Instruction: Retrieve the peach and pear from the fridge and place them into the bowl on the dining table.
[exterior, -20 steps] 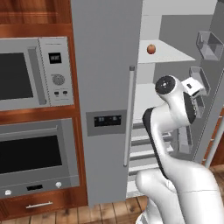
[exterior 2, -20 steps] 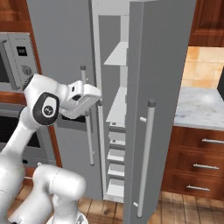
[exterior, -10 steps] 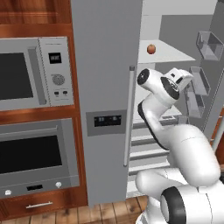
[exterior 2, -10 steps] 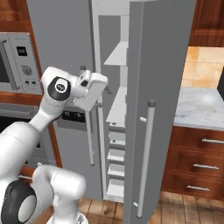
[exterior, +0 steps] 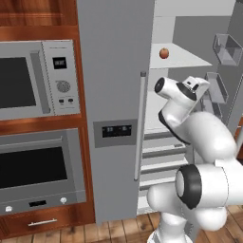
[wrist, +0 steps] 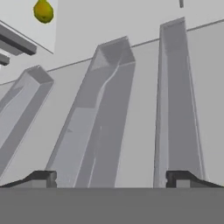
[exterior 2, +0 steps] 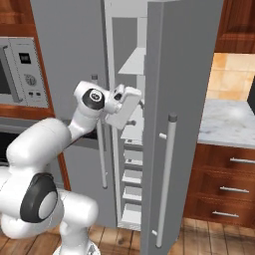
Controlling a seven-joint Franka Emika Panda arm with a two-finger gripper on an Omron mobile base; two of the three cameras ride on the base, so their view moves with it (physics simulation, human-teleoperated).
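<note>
The grey fridge [exterior: 116, 95] has its left door closed and its right door [exterior 2: 184, 99] swung open. The orange-red peach [exterior: 163, 52] rests on an upper white shelf inside. The yellow-green pear [wrist: 43, 11] lies on a white shelf at the top left of the hand view, far from the fingers. My gripper [wrist: 112, 178] is open and holds nothing. It sits at the fridge opening, below the peach's shelf, facing the clear door bins. In the right base view the gripper [exterior 2: 135, 102] is level with the middle shelves. The bowl and the dining table are out of view.
Clear bins [exterior: 227, 47] line the inside of the open door, close to my hand. A microwave [exterior: 28, 78] and a wall oven [exterior: 38, 171] stand left of the fridge. A marble counter [exterior 2: 231, 122] over wooden drawers lies to the right.
The arm has folded and risen in front of the base. The hand has moved sideways toward the fridge opening, between the closed left door and the open right door.
</note>
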